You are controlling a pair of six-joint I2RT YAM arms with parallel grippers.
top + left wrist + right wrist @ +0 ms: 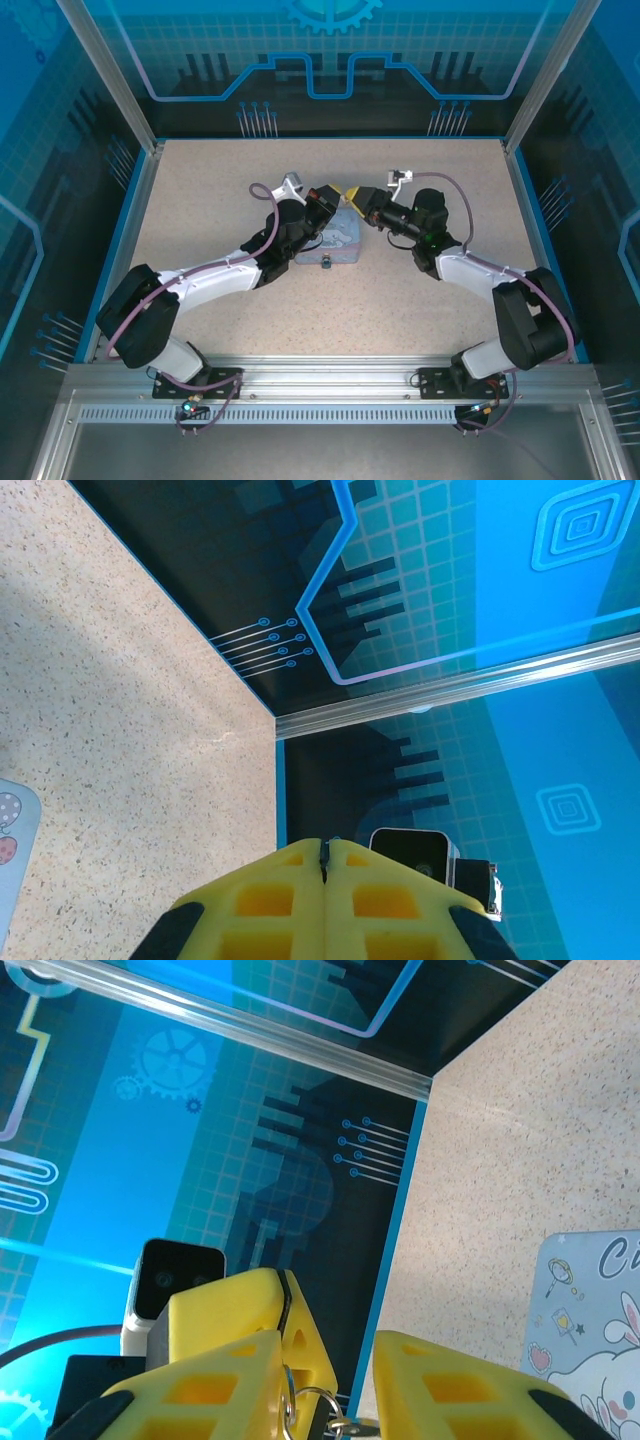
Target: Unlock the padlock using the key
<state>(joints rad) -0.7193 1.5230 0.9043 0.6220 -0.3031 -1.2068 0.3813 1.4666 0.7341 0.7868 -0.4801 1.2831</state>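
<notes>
The main danger here is that the small metal parts slip away before anything can be turned. The left gripper (325,858) is clenched, with its two yellow tips pressed together above the far edge of the tin (590,1330). A thin dark sliver sits in the seam, but I cannot tell for sure what it pinches. Just under these tips hangs a thin wire ring (312,1400), and beside it is what I take for the key (352,1426), a small pale metal piece cut by the picture edge. The right gripper (330,1360) has its jaws apart, one on each side of the ring, grasping nothing. If these jaws meet a little off centre, they can push the ring sideways or catch the left tips instead, because the pieces are much smaller than the pads. A loose ring also swings, so the key can turn away. If it falls onto the tin or the counter (200,200), it probably lies flat and is hard to lift. At the near edge of the tin the top view shows what may be the padlock (326,265), a small dark thing, too small to be certain. The pads are yellow and blocky with square hollows, and they look like soft plastic. The tin is a pale blue-lilac rectangle with rounded corners and a smooth printed lid. The counter is beige, speckled and matte.
</notes>
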